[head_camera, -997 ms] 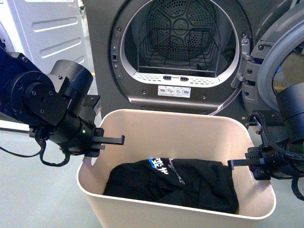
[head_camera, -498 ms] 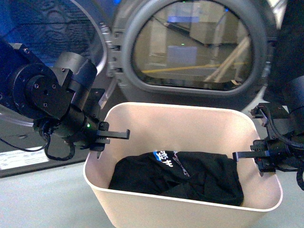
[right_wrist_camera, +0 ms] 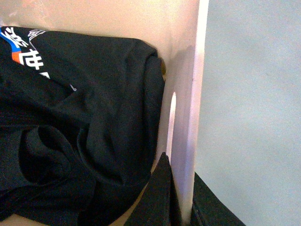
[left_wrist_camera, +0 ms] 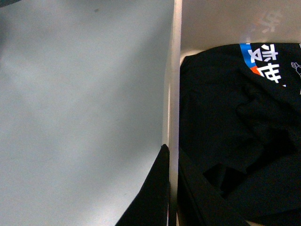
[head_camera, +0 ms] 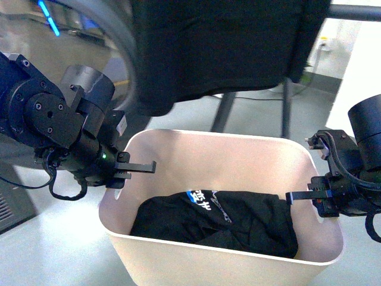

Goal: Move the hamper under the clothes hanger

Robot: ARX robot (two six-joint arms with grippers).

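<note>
"What did the front camera give you that the wrist cameras didn't?"

"The clothes hanger (head_camera: 355,11). Its dark rail crossed the top at about one o'clock from the hamper (head_camera: 208,267). A black shirt (head_camera: 220,42) hung off it at twelve, and the slanted legs (head_camera: 221,113) stood just behind the far rim. The hamper was held up off the grey floor (left_wrist_camera: 80,94), in front of that shirt, with another black garment (head_camera: 226,220) lying in its bottom, blue-and-white lettering showing. Neither wrist view caught any of the rail."

"And what did the wrists add?"

"The grip. From the front I saw only one thin finger of each pincer reaching in over the rim. The left wrist view showed the left pincer (left_wrist_camera: 172,193) astride the wall on the hamper's nine o'clock side. It had one finger outside and one inside, nearly closed, and both were pressed to the plastic, so it was clenched on the hamper. The right pincer (right_wrist_camera: 184,202) did the same on the three o'clock side, just beside a slot (right_wrist_camera: 171,125) in the wall, with the wall pinched between its fingers."
</note>
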